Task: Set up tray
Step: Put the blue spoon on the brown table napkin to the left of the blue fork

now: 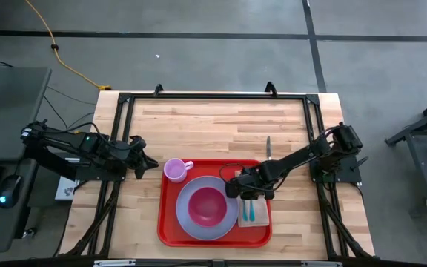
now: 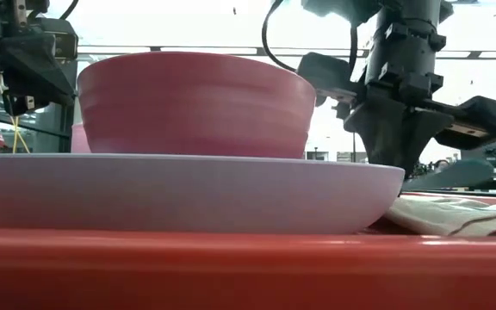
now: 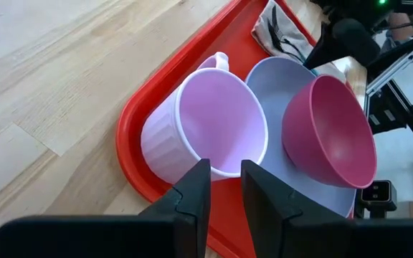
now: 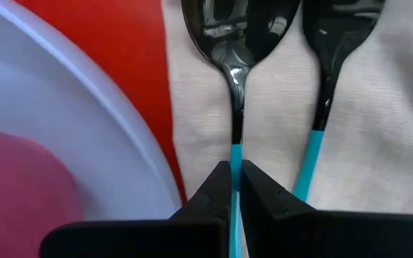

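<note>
Red tray [image 1: 167, 222], nearly set
Right gripper [image 4: 236, 188] pinches the spoon [image 4: 236, 43] handle lengthwise over the napkin [image 4: 400, 107]; left gripper [image 3: 225, 192] waits, slightly parted, empty

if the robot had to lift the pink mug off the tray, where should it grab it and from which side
Probably the mug's rim wall, from above, one finger inside and one outside. It stands upright and open on the tray's corner. The side facing the left gripper is free; the plate and bowl crowd the far side.
</note>
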Available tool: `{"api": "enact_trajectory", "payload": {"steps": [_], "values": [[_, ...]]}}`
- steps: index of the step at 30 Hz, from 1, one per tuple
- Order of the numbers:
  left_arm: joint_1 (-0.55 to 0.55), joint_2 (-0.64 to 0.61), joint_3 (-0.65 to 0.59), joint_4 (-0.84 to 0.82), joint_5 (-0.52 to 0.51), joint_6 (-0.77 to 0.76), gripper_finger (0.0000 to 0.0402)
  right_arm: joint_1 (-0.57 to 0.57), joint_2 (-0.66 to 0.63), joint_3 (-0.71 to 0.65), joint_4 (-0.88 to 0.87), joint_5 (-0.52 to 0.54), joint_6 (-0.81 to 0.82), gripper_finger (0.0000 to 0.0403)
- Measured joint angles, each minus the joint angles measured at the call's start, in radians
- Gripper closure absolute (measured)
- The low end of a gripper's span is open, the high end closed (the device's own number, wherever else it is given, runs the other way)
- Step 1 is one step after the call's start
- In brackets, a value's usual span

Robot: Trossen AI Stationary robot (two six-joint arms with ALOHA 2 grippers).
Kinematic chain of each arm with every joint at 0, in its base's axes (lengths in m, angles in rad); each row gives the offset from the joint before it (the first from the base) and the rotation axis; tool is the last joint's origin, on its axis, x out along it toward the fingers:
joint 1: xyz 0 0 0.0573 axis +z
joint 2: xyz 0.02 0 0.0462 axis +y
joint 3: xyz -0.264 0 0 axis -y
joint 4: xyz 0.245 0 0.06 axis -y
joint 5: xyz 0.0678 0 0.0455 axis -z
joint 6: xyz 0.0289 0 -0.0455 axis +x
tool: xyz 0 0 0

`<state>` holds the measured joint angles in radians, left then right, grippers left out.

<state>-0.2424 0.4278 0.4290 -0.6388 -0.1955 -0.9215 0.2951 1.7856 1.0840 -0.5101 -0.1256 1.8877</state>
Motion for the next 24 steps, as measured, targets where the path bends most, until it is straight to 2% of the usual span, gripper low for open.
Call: {"api": "enact_trajectory", "payload": {"steps": [24], "values": [[0.000,0.000,0.000,0.000,0.000,0.008,0.0291,0.000,0.003,0.001,0.023,0.013,-0.028,0.0397]]}}
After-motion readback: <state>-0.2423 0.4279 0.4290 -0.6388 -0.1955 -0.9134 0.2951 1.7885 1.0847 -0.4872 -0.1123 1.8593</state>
